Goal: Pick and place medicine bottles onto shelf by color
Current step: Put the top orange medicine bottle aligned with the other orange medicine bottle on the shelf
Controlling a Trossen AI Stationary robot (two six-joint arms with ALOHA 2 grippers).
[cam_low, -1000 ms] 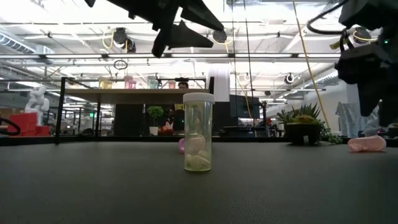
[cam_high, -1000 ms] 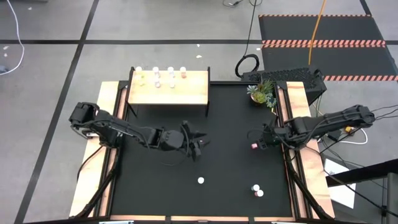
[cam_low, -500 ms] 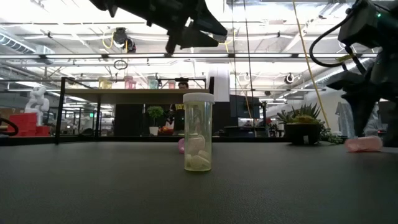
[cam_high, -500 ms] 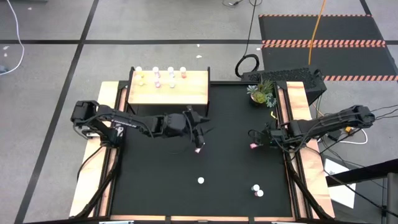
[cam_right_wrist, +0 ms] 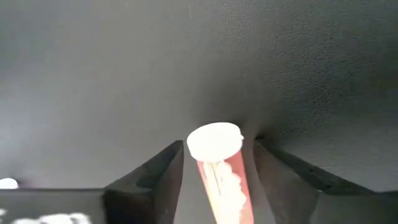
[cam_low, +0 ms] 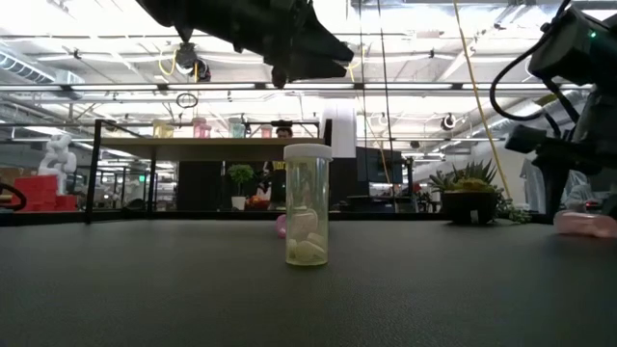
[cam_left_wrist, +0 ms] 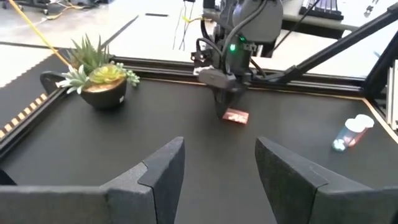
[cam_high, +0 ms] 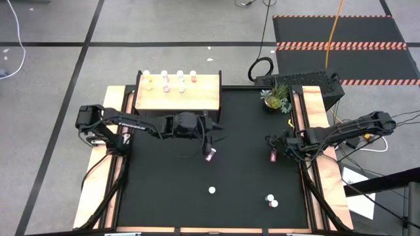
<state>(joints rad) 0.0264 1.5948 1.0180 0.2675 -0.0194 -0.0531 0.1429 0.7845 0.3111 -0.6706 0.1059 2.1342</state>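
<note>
Even overhead light reaches you in the high view; the black tabletop shows no glare and only faint shadows. In the low view, ceiling strip lights burn bright and silhouette both arms. Your right wrist view is dim, the white cap soft and overexposed.

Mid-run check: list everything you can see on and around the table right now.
shelf: one, light wood, back left of the mat.
shelf bottles: about eight, white caps, along the shelf's far edge.
pale bottle: one, upright, front centre.
pink bottle: one, mid-mat.
corner bottles: two, white caps, front right.
lying bottle: one, pink, right side.
plant: one, green, dark pot, back right.
mat: one, black.
left gripper: open, empty, raised over mid-mat.
right gripper: low, straddling the lying bottle.
</note>
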